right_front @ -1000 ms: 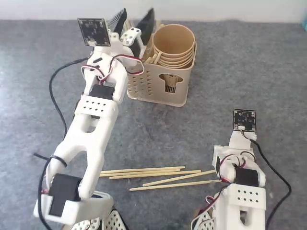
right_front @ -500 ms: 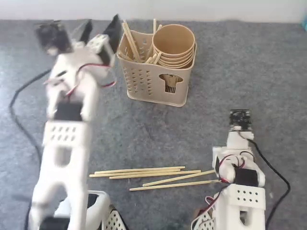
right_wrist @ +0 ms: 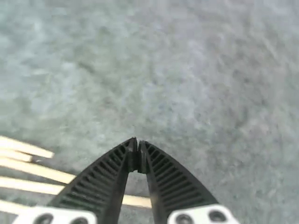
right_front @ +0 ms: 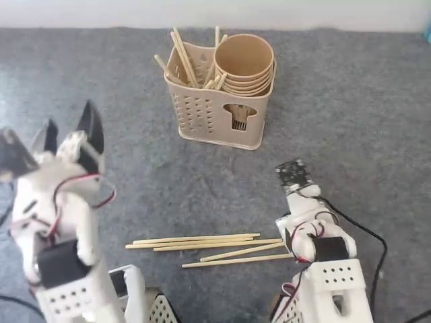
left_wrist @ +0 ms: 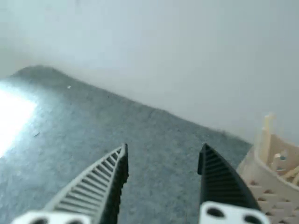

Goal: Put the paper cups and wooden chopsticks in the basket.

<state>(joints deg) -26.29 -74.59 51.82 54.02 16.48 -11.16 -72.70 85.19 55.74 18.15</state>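
A beige slotted basket (right_front: pixel 217 116) stands at the back middle of the grey mat, its corner also in the left wrist view (left_wrist: pixel 275 173). A stack of paper cups (right_front: pixel 246 59) sits in it, with several wooden chopsticks (right_front: pixel 180 54) leaning beside the stack. Several more chopsticks (right_front: pixel 209 245) lie flat near the front, between the two arms. My left gripper (right_front: pixel 69 129) is raised at the left, well away from the basket, open and empty (left_wrist: pixel 163 150). My right gripper (right_wrist: pixel 137 143) is shut and empty, just above the mat beside the ends of the loose chopsticks (right_wrist: pixel 28 171).
The right arm's body (right_front: pixel 316 249) stands at the front right, next to the loose chopsticks' right ends. Bare grey mat (right_front: pixel 350 114) spreads around the basket, and a pale wall (left_wrist: pixel 187 56) runs behind it.
The left arm has pulled back from above the basket to the near left, gripper still open. The right arm's wrist has turned a little to the left.
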